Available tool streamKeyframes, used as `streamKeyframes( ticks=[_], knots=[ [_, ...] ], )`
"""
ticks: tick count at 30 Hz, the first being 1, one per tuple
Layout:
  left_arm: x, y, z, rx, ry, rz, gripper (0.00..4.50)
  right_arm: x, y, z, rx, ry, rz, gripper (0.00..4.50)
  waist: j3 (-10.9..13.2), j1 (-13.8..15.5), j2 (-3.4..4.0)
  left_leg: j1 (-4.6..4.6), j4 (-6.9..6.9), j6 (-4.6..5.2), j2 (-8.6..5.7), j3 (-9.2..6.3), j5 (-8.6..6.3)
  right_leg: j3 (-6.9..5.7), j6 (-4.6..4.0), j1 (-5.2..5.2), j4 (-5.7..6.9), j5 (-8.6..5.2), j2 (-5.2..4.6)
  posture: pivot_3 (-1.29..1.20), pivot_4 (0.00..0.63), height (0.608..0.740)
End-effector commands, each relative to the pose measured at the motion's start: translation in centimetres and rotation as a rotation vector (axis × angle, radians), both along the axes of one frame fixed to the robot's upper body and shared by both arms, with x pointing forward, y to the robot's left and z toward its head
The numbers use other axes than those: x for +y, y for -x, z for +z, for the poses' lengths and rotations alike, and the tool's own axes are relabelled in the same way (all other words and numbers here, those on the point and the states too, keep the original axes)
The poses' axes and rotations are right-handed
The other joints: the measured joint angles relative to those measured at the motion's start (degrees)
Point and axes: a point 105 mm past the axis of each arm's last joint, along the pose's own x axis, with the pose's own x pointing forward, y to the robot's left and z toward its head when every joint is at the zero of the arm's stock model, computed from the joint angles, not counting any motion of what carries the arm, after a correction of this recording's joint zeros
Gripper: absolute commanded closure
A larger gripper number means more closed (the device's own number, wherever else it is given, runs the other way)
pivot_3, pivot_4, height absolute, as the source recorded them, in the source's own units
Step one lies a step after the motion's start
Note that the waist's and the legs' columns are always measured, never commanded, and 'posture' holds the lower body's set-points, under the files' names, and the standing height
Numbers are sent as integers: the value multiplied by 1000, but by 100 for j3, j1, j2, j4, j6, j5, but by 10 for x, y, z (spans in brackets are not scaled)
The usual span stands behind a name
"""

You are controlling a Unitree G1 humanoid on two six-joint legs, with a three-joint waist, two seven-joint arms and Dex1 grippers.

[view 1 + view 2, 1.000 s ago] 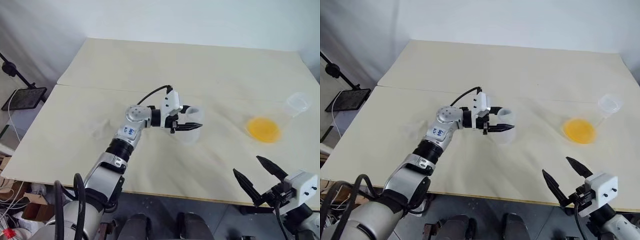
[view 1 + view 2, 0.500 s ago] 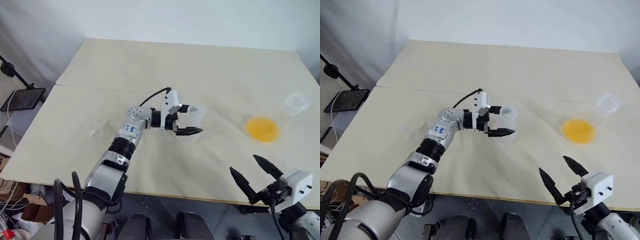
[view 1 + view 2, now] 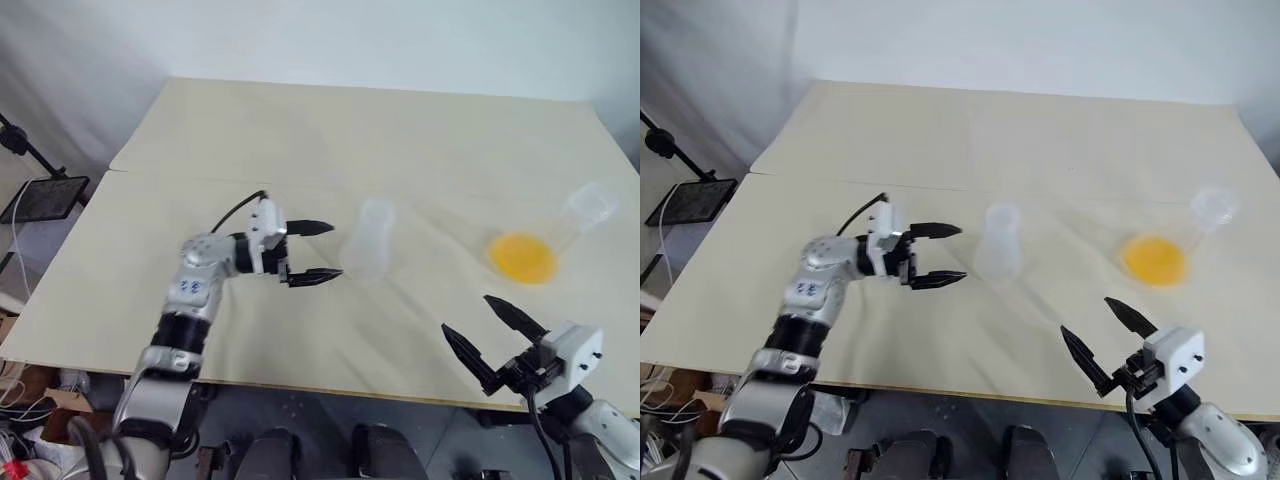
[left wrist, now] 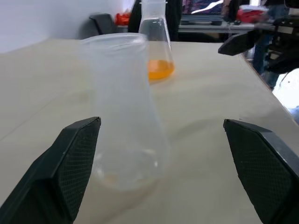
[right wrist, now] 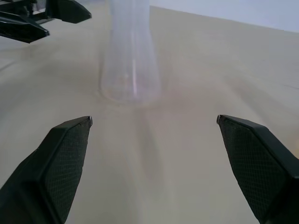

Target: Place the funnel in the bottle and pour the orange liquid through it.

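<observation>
The bottle point(image 3: 369, 240) stands upright and free mid-counter point(image 3: 300, 140), with no funnel visible in its neck, while the orange liquid point(image 3: 526, 258) sits in the larger flask point(image 3: 560, 235) well off to its right, so by my reading both placing and pouring remain. Both the left hand point(image 3: 315, 250) and right hand point(image 3: 488, 336) are spread and empty. The left wrist view shows the bottle's empty rim close up, with the orange liquid behind it.

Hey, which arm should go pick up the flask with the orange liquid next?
Right. The right gripper is open at the table's near edge, on the same side as the flask of orange liquid. The left gripper, also open, sits just left of the empty bottle, which stands between it and that flask.
</observation>
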Motion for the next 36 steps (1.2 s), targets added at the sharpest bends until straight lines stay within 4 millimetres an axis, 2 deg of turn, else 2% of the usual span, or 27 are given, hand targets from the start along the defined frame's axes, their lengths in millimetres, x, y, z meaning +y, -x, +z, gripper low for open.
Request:
streamKeyframes(
  ticks=[1,3,5,9,11,12,14,16,20,22,25,30,32,34,36],
  knots=[
    [26,14,19,-67,59,118,26,4,-5,3,-5,4,54,0,0,-20,1,1,-2,0,1,-3,0,-1,0,0,3,0,-1,0,150,740],
    [42,24,25,-54,116,212,26,8,-11,5,-10,3,94,0,0,-5,0,1,-1,0,1,-12,0,-3,0,2,3,0,-6,0,150,740],
    [51,32,28,-49,135,265,26,11,-15,7,-12,4,123,0,0,35,0,1,0,2,-4,-14,0,-2,0,5,1,0,-15,0,150,740],
    [90,68,22,-49,149,466,26,29,-28,15,-26,2,259,0,0,-5,1,2,-5,2,-6,-17,-3,0,-1,5,-4,0,-16,0,150,740],
    [100,80,18,-46,147,518,26,34,-32,17,-28,2,297,0,1,-63,1,3,-9,1,-4,-17,-4,0,-2,4,-6,-1,-16,0,150,740],
    [112,88,11,-14,151,581,26,37,-35,19,-31,-6,324,0,1,-57,0,3,-10,1,-4,-18,-4,-1,-2,4,-6,-1,-16,0,150,740],
    [151,114,-12,53,128,761,26,48,-43,25,-44,-12,393,0,0,-109,1,5,-8,1,-3,-19,-3,-4,-4,9,-26,-2,-16,0,150,740],
    [181,138,-25,87,102,911,26,56,-46,28,-56,4,449,0,2,-137,-1,15,-13,4,-3,-6,-7,7,-9,12,-30,-5,-17,0,150,740],
    [213,163,-36,90,57,1071,26,62,-48,28,-74,49,508,0,4,31,-3,9,-12,5,-3,-26,-8,-1,-19,14,-35,-10,-20,0,150,740],
    [217,168,-38,98,57,1097,26,62,-49,29,-79,58,520,0,4,80,-4,7,-12,11,-8,-27,-13,6,-22,15,-41,-11,-25,0,150,740],
    [209,164,-35,88,71,1077,26,62,-51,28,-81,59,522,0,3,64,-4,7,-12,22,-15,-28,-23,20,-22,18,-46,-11,-27,0,150,740],
    [184,130,-21,63,170,1025,26,62,-50,25,-77,68,524,0,3,55,-3,7,-12,23,-15,-28,-28,18,-21,15,-39,-11,-27,0,150,740],
    [173,114,-19,74,185,1018,26,60,-50,24,-76,73,515,0,3,52,-2,8,-12,22,-17,-26,-27,19,-21,14,-35,-11,-27,0,150,740],
    [165,106,-18,79,179,999,26,59,-49,23,-76,76,509,0,3,44,-2,10,-11,21,-17,-26,-26,17,-20,14,-30,-10,-26,0,150,740],
    [154,88,-17,83,188,1008,26,56,-47,23,-76,80,496,0,3,9,-2,10,-12,20,-17,-24,-26,14,-19,10,-25,-10,-25,0,150,740]
  ],
)
